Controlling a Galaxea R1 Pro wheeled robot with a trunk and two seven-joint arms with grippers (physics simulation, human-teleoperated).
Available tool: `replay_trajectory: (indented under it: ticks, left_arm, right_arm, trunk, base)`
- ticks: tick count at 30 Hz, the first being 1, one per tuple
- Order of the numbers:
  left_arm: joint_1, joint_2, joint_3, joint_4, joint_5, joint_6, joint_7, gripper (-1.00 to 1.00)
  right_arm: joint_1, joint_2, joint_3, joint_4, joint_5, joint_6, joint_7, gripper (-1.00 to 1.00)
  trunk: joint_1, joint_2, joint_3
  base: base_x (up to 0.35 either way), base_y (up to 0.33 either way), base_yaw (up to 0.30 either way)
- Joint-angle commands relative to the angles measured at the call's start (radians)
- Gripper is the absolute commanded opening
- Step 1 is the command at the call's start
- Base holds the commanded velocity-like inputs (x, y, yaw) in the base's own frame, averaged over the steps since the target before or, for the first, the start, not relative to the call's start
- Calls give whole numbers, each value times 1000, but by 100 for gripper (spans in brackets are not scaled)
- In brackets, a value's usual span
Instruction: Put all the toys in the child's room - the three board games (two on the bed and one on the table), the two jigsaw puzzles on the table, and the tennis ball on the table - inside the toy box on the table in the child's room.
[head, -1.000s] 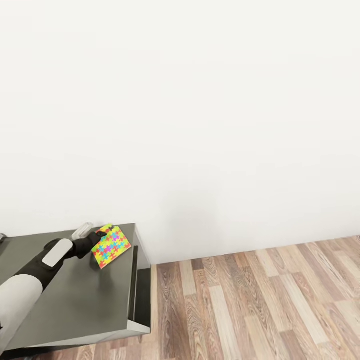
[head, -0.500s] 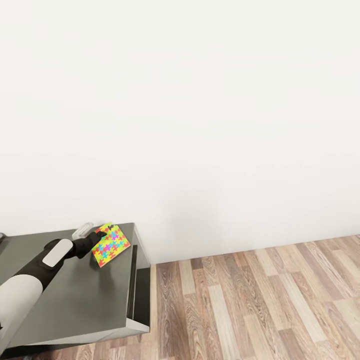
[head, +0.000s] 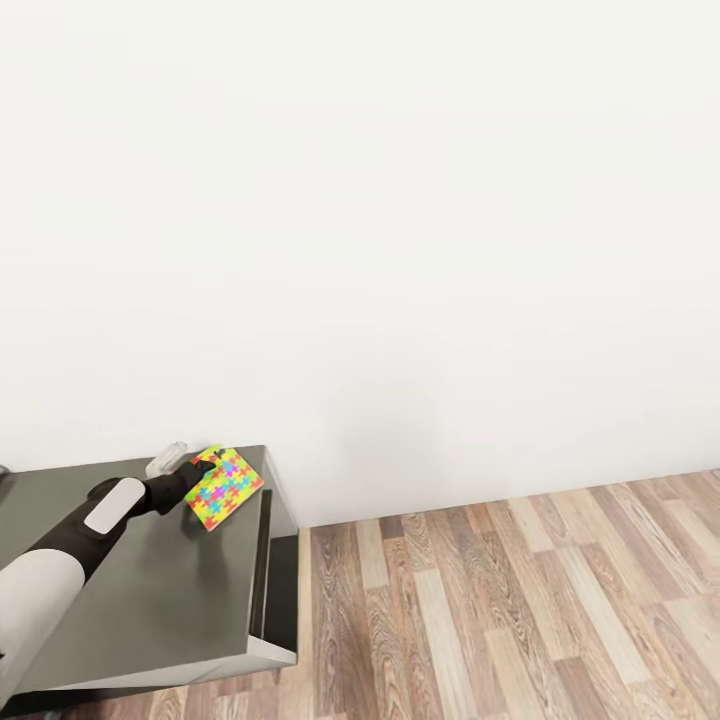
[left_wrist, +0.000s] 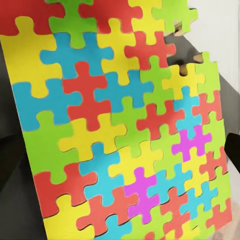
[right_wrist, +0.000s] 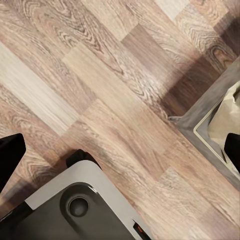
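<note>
Head view, item one — left gripper (head: 203, 468), at the end of the dark forearm stretched over the grey tabletop (head: 150, 590), clamped on one edge of a jigsaw puzzle (head: 225, 487); the puzzle is multicoloured, flat, held tilted near the tabletop's far right corner, close to the white wall (head: 400, 220). Left wrist view: same jigsaw puzzle (left_wrist: 125, 130) close up, interlocking pieces in red, yellow, green, blue and magenta, dark tabletop behind. Right wrist view: right gripper (right_wrist: 120, 145), fingertips spread wide at the picture's edges, holding nothing, hanging over wooden floor (right_wrist: 100, 75) and the robot's grey base (right_wrist: 75, 200). Progress — one puzzle in hand, not yet stowed; no toy box to be made out, so how many toys are already packed cannot be judged.
</note>
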Motion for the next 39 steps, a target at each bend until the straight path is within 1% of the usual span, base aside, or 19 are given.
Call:
replay_trajectory:
  ticks: [1, 9, 13, 16, 29, 39]
  left_arm:
    - [-1, 1, -7, -2, 11, 0, 9, 100]
    - [-1, 1, -7, -2, 9, 1, 9, 100]
    - [-1, 0, -6, -2, -7, 1, 9, 100]
    - [-1, 0, -6, -2, -13, 1, 9, 100]
    - [-1, 1, -6, -2, -14, 1, 9, 100]
    - [-1, 1, -5, -2, -14, 1, 9, 100]
  right_arm:
    - [0, 0, 1, -3, -8, 5, -5, 100]
    - [0, 0, 1, -3, -8, 5, -5, 100]
    - [0, 0, 1, -3, -8, 5, -5, 100]
    - [0, 0, 1, -3, -8, 5, -5, 100]
    - [0, 0, 1, -3, -8, 5, -5, 100]
    - [0, 0, 1, -3, -8, 5, -5, 100]
  trunk:
    - [1, -2, -2]
    - [1, -2, -2]
    - [1, -2, -2]
    - [1, -2, -2]
    - [1, -2, -1]
    - [1, -2, 0]
  base:
    - [0, -14, 0]
    - [-4, -138, 0]
    - [-45, -150, 0]
    - [-11, -41, 0]
    - [-2, -5, -12]
    - [-36, -63, -7]
